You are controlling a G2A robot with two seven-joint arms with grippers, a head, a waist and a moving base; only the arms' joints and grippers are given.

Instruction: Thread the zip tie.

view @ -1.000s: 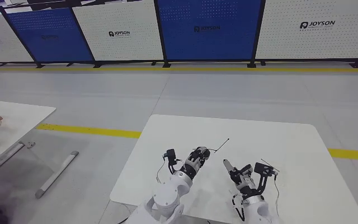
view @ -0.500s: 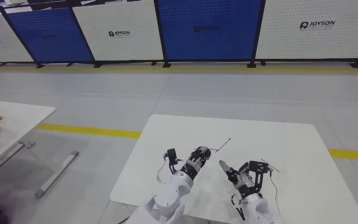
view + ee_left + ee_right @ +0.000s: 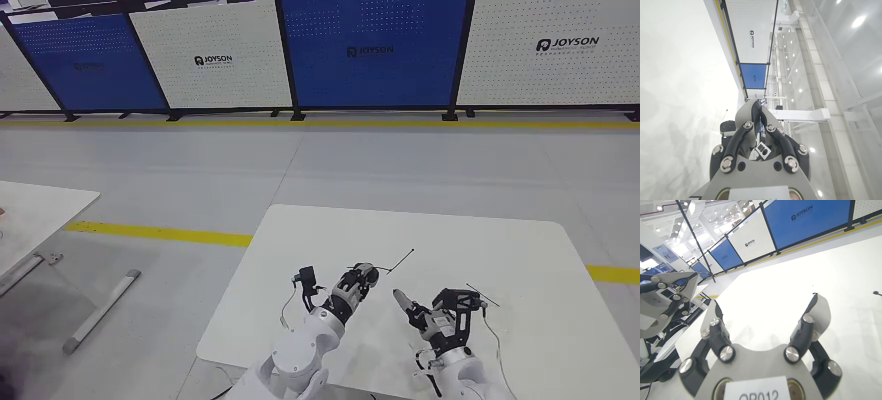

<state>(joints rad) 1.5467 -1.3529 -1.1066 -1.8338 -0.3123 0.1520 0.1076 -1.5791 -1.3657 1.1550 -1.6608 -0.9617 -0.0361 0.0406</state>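
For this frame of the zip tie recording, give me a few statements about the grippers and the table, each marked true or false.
1. The left gripper is shut on the zip tie. True.
2. The right gripper is clamped on something. False: it is open, with nothing between its fingers.
3. The zip tie lies loose on the table. False: the left gripper pinches it, and the rest sticks out past the fingers.
4. The table is white. True.
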